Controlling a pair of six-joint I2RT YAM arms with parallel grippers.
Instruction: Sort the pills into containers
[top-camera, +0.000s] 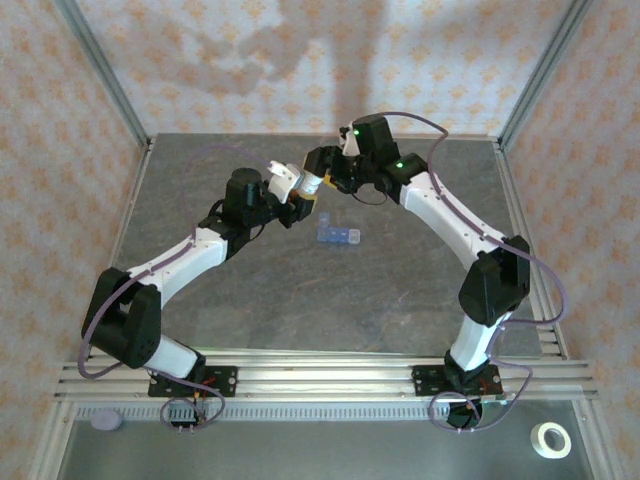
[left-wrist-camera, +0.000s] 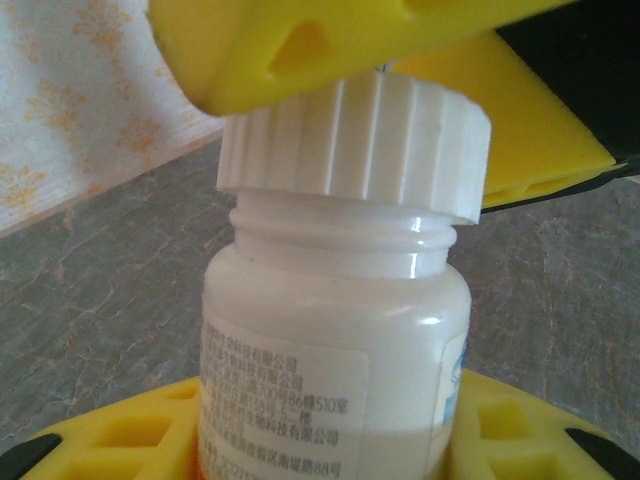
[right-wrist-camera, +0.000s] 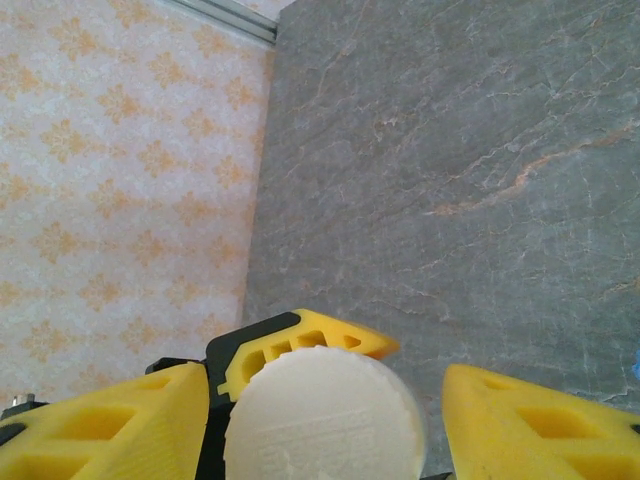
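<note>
Opening step: upper middle of the top view, left gripper (top-camera: 303, 188) pinches the bottle (left-wrist-camera: 330, 330), right gripper (right-wrist-camera: 320, 388) sits spread around its cap (left-wrist-camera: 355, 150), maybe not touching; next, squeeze and twist.

Two robot arms (top-camera: 185, 260) (top-camera: 465, 225), one white bottle (left-wrist-camera: 335, 340), one blue pill-organiser strip (top-camera: 338, 236), one tape roll (top-camera: 550, 440), one small grey disc (top-camera: 106, 421)

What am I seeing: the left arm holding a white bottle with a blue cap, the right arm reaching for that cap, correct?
Nearly. The cap is white, not blue; the left wrist view shows it. The rest holds: the left end effector holds the white bottle, and the right end effector reaches for its cap.
</note>
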